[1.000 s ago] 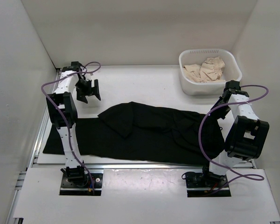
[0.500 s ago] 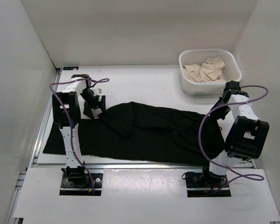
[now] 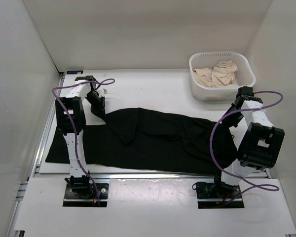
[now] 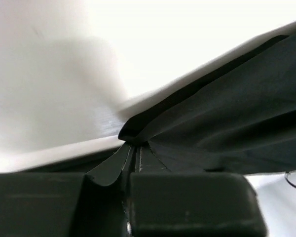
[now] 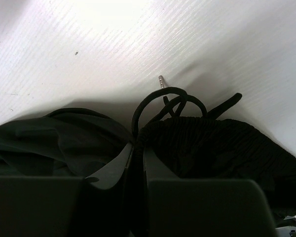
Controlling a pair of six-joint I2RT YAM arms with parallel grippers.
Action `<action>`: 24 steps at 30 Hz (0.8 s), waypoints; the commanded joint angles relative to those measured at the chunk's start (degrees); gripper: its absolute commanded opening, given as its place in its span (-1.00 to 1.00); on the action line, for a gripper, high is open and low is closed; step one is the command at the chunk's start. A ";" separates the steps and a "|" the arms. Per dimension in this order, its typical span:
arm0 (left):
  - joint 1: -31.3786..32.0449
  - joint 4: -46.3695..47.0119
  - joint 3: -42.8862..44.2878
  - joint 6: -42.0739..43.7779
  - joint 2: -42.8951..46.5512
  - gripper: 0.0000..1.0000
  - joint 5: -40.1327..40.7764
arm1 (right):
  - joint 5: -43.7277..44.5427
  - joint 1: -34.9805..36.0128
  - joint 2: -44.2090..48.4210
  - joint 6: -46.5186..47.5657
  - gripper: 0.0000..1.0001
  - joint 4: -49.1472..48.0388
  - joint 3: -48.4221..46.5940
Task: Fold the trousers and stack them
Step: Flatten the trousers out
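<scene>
The black trousers (image 3: 158,140) lie spread lengthwise across the white table, legs running left, waist at the right. My left gripper (image 3: 99,114) sits at the far edge of the cloth near a folded-over leg end and is shut on that edge; in the left wrist view its fingertips (image 4: 133,148) pinch a pointed fold of the trousers (image 4: 227,123). My right gripper (image 3: 233,129) is at the waist end, shut on the ribbed waistband (image 5: 212,148), with the drawstring loops (image 5: 167,101) lying just beyond its fingertips (image 5: 138,148).
A white basket (image 3: 200,86) holding beige cloth (image 3: 217,73) stands at the back right, close behind the right arm. White walls enclose the table on the left, back and right. Purple cables loop off both arms.
The left arm swung down and right from above the bare table to the trousers' far edge, and its gripper went from open to shut on the cloth. The right arm has not moved.
</scene>
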State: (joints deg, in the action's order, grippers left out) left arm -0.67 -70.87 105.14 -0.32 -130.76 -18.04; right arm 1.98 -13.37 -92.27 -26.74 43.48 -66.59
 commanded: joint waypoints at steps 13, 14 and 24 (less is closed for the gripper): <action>-0.04 20.32 20.54 0.32 16.92 -0.72 21.38 | -2.07 0.18 1.57 0.73 -1.00 -1.12 0.23; 0.57 20.86 20.54 0.32 18.51 -0.72 20.69 | -2.07 0.18 1.57 0.73 -1.00 -1.12 0.75; 4.80 15.34 -29.53 0.32 40.57 -0.61 18.14 | -6.37 0.18 2.70 0.11 -1.00 -4.29 6.12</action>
State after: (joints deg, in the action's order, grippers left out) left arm 4.95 -49.60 86.13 -0.08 -88.01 -0.01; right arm -2.81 -12.99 -91.83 -26.76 40.38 -61.17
